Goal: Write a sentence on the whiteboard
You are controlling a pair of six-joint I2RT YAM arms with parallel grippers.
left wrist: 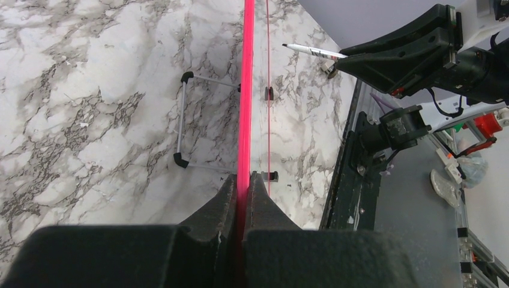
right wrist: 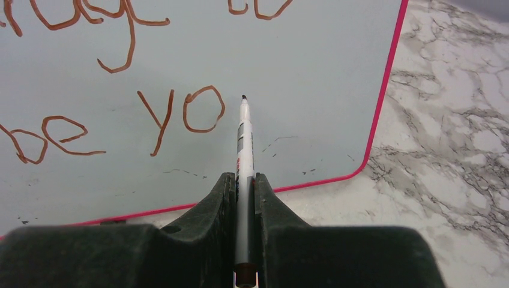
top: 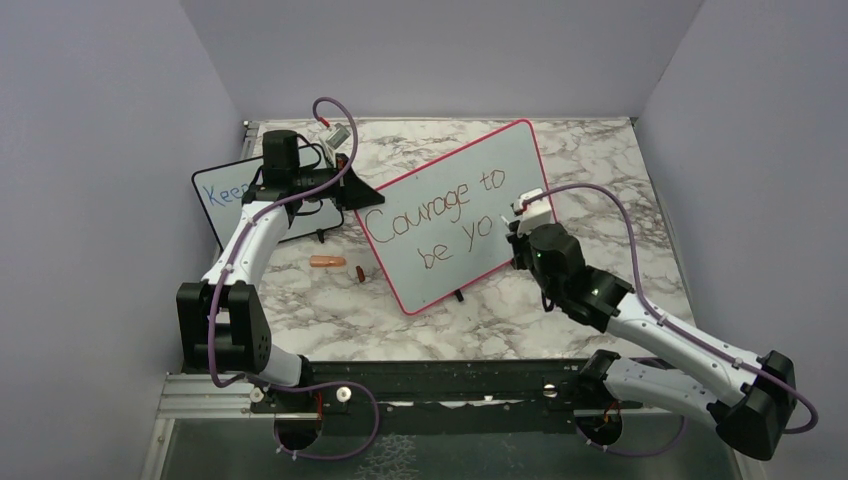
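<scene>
The whiteboard [top: 500, 165] with its red-pink frame stands tilted on the marble table. The sentence [top: 432, 205] on it reads "Courage to" and below that "be yo" in red-brown ink. My left gripper [top: 362, 196] is shut on the whiteboard's left edge. In the left wrist view that edge shows as a pink strip [left wrist: 246, 90] pinched between the fingers of the left gripper [left wrist: 245, 180]. My right gripper [right wrist: 243, 180] is shut on a white marker [right wrist: 243, 138]. The marker's tip sits just right of the "o" [right wrist: 203, 109], at or very near the whiteboard [right wrist: 312, 72].
A smaller black-framed board [top: 225, 195] with blue writing stands behind the left arm. An orange cap-like piece [top: 327, 262] and a small brown piece [top: 360, 272] lie on the table left of the whiteboard. A wire foot [left wrist: 182, 123] props the board. Grey walls enclose the table.
</scene>
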